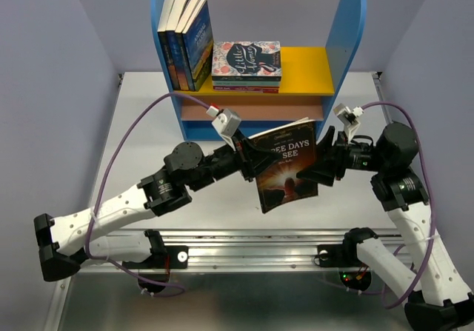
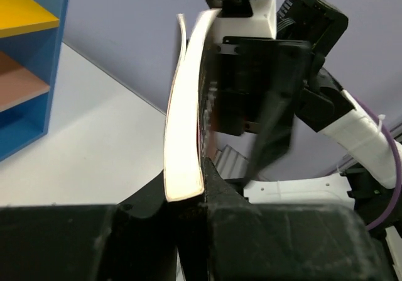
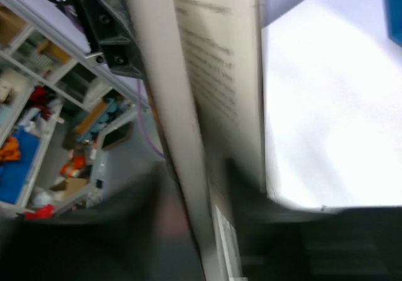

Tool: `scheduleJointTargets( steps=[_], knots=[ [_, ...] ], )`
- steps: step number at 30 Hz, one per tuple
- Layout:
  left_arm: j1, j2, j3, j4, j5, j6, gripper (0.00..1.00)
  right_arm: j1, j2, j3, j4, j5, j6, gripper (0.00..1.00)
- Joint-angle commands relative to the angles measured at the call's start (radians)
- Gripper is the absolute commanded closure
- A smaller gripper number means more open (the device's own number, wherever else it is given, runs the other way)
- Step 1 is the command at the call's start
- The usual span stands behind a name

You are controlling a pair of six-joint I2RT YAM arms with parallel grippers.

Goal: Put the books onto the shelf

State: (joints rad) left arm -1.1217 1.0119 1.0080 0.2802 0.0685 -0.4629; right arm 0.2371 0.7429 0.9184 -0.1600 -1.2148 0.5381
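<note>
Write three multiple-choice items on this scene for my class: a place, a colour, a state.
1. On the yellow board, the Little Women stack lies: A left of the upright books; B right of them; C under them.
2. The side panels are: A red; B blue; C green.
3. The Three Days to See book is: A shelved; B lying flat; C held up.
Answers: B, top view shows it to their right; B, both panels show blue; C, the left tool pinches its edge.
</note>
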Motion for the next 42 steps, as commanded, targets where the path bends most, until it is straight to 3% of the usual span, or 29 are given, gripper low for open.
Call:
scheduleJointTargets(
  steps=[1,11,15,19,22,28,33,42],
  knots=[
    [-0.001,-0.099,0.03,0.036,-0.108,0.052,1.0,0.004,-0.002,0.105,-0.153,0.155,-0.142,0.01],
    [-0.001,-0.127,0.331,-0.081,-0.479,0.352,1.0,0.004,-0.008,0.145,-0.28,0.446,-0.188,0.0],
    [-0.001,-0.058,0.409,0.066,-0.691,0.613,1.0,0.004,-0.001,0.158,-0.349,0.523,-0.227,0.0],
    [0.002,0.089,0.569,0.125,-0.806,0.855,1.0,0.004,0.007,0.169,-0.397,0.583,-0.248,0.0],
    [0.08,0.192,0.681,0.157,-0.79,0.958,1.0,0.004,0.003,0.163,-0.404,0.604,-0.257,0.0],
    [0.324,0.361,0.885,0.053,-0.601,0.9,1.0,0.004,0.016,0.18,-0.44,0.63,-0.276,0.0],
    [0.39,0.483,0.977,0.002,-0.493,0.937,1.0,0.004,0.026,0.185,-0.47,0.666,-0.287,0.0],
    [0.51,0.594,1.067,-0.047,-0.51,0.96,1.0,0.004,0.01,0.165,-0.469,0.664,-0.28,0.0]
  ],
)
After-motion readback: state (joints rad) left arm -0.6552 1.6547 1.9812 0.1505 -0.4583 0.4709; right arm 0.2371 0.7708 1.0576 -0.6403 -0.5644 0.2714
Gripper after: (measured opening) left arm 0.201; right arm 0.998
